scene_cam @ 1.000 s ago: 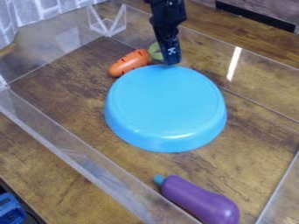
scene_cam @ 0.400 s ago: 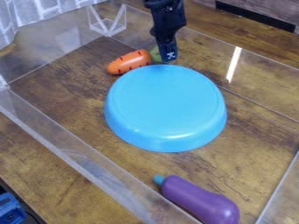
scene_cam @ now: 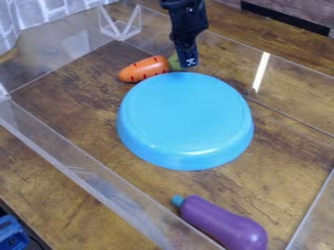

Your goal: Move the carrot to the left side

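The carrot (scene_cam: 141,70), a small orange toy with dark stripes, lies on the wooden table behind and to the left of the blue plate (scene_cam: 186,121). Its light green leafy end points right and is mostly hidden behind my gripper (scene_cam: 187,62). The black gripper comes steeply down from above, with its fingertips low at that leafy end. The fingers stand together. The carrot rests on the table, and I cannot tell whether the leafy end is pinched between them.
A purple eggplant toy (scene_cam: 225,224) lies at the front right. Clear plastic walls (scene_cam: 59,146) run along the left and front of the table. The big blue plate sits upside down in the middle, right next to the gripper.
The gripper's fingers have closed at the carrot's green end. The arm and the carrot have shifted slightly.
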Available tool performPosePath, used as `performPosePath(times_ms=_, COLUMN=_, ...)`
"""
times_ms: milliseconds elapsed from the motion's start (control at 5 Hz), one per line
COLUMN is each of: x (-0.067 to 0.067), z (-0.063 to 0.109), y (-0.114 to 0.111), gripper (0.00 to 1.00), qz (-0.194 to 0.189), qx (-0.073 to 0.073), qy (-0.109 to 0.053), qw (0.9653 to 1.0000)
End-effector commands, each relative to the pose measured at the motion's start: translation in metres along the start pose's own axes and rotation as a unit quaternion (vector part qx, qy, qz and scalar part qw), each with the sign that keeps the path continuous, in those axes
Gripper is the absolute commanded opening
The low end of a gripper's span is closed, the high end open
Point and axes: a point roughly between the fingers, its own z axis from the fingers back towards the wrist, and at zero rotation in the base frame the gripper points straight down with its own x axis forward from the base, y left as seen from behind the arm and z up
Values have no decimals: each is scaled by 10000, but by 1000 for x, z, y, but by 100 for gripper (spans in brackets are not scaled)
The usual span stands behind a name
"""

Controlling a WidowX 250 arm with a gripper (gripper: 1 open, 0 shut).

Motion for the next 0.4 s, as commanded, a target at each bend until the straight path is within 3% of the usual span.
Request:
performPosePath(times_ms=0, x=15, z=47, y=14, gripper=0, qz=-70, qx=445, qy=-371, qw=9983)
performPosePath(times_ms=200, x=17, z=53, y=12, gripper=0, qz=-110, qx=475, qy=-414, qw=9979)
